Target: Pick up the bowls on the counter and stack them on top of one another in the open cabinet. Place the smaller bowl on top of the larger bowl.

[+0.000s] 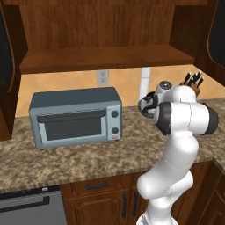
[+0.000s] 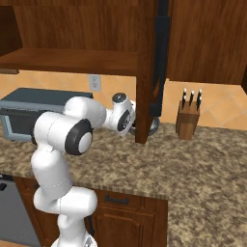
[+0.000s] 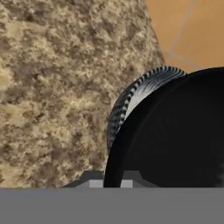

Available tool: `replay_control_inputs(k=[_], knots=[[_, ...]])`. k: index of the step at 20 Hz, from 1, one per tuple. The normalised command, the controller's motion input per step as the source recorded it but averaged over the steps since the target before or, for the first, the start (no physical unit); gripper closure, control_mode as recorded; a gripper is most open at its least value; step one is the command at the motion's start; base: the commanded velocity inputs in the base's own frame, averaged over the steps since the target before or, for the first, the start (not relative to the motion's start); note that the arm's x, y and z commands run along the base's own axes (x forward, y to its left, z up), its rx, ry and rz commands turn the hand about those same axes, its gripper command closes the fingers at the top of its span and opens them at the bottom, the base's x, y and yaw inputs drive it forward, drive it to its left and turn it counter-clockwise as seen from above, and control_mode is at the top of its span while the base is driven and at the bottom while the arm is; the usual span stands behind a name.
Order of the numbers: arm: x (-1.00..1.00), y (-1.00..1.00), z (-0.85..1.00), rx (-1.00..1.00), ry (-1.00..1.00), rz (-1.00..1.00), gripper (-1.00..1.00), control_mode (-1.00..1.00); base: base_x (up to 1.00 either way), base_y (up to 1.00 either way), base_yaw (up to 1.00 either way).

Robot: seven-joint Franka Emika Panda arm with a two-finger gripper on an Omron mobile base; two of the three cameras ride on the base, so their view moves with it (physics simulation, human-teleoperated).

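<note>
The smaller bowl (image 3: 175, 140), glossy black, looms close to the hand camera, and its rim runs between the two fingertips of my gripper (image 3: 111, 181), which stand close together and look shut on it. Just behind it on the counter (image 3: 52, 109) sits the larger bowl (image 3: 131, 98), showing its grey ribbed wall. From the left base view, both bowls (image 1: 147, 105) are at the counter's back, right in front of my hand. The right base view has the grey bowl (image 2: 153, 126) peeking out behind a cabinet post. The open cabinet's (image 1: 105, 59) shelf floor is above.
A grey toaster oven (image 1: 74, 116) stands on the counter to the left. A knife block (image 2: 188, 120) stands to the right of the bowls. A wooden cabinet post and dark door edge (image 2: 161, 58) hang down just above the bowls.
</note>
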Motion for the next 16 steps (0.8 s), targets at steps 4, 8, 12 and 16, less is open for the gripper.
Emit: replay_control_inputs(k=[4, 8, 12, 16], knots=[[0.94, 0.0, -0.6, -0.13, 0.1, 0.09, 1.0, -1.0, 0.0, 0.0, 0.0], [0.71, -0.02, -0.48, -0.13, 0.04, 0.08, 1.0, -1.0, 0.0, 0.0, 0.0], [0.19, -0.15, -0.26, -0.06, 0.0, 0.03, 1.0, -1.0, 0.0, 0.0, 0.0], [-0.19, -0.05, -0.03, 0.0, -0.05, 0.01, -1.0, -1.0, 0.0, 0.0, 0.0]])
